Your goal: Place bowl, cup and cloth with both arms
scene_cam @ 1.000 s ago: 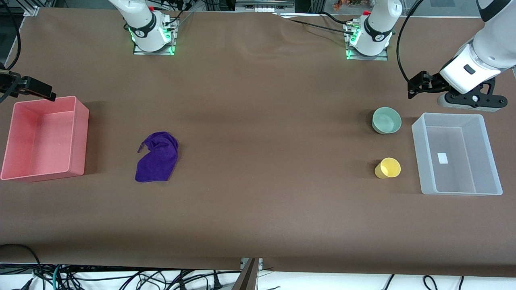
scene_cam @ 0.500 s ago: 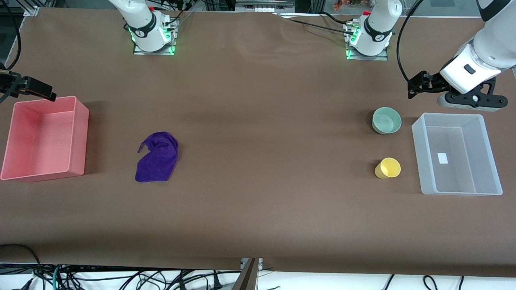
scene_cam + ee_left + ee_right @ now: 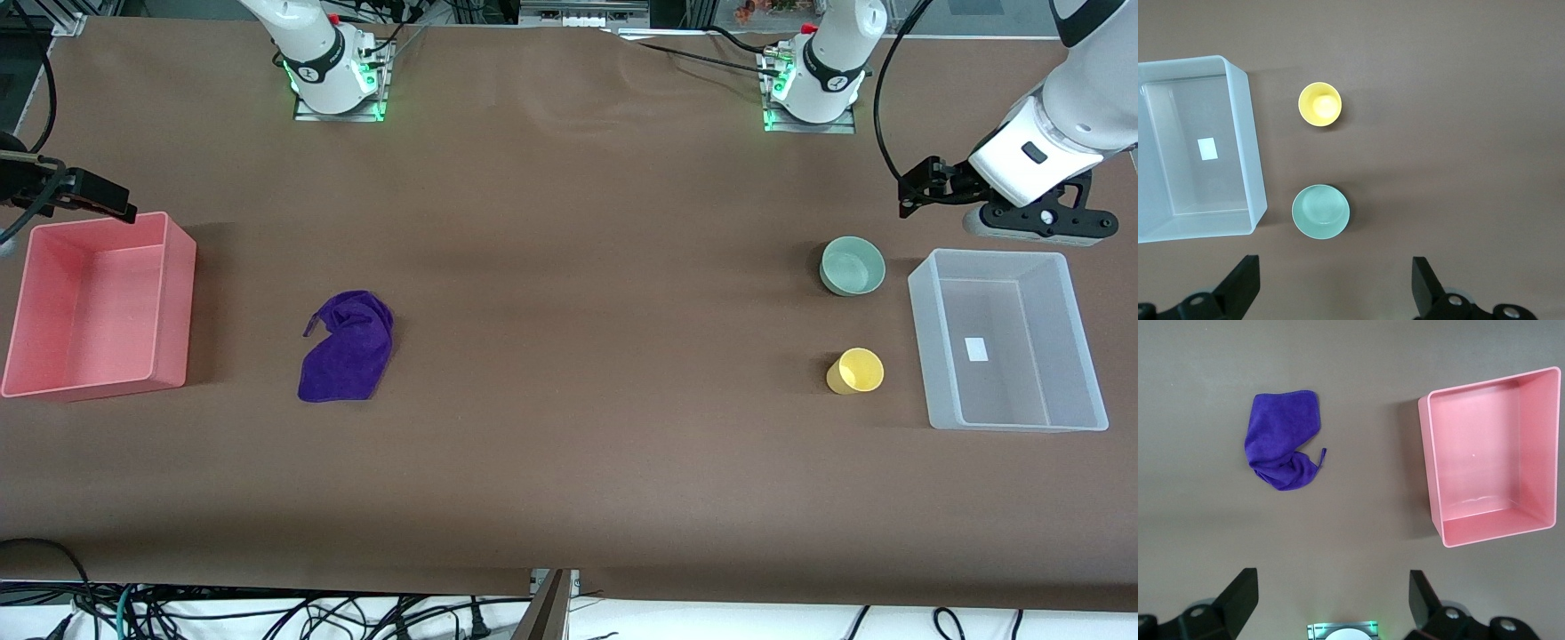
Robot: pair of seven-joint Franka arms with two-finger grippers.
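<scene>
The sage-green bowl point(image 3: 853, 265) stands upright on the table beside the clear bin; it also shows in the left wrist view point(image 3: 1321, 211). The yellow cup point(image 3: 856, 371) stands nearer the front camera than the bowl and shows in the left wrist view point(image 3: 1319, 104). The purple cloth point(image 3: 348, 346) lies crumpled toward the right arm's end and shows in the right wrist view point(image 3: 1281, 440). My left gripper point(image 3: 917, 190) point(image 3: 1333, 275) is open and empty, high over bare table near the bowl. My right gripper point(image 3: 100, 201) point(image 3: 1331, 585) is open and empty, high near the pink bin's corner.
An empty clear plastic bin point(image 3: 919, 307) point(image 3: 1251, 153) stands at the left arm's end. An empty pink bin point(image 3: 176, 302) point(image 3: 1431, 480) stands at the right arm's end. The brown table surface lies between the cloth and the bowl. Cables hang below the table's front edge.
My right gripper has shifted slightly toward the middle of the table. My left gripper has barely moved. The bowl, cup and cloth have not moved.
</scene>
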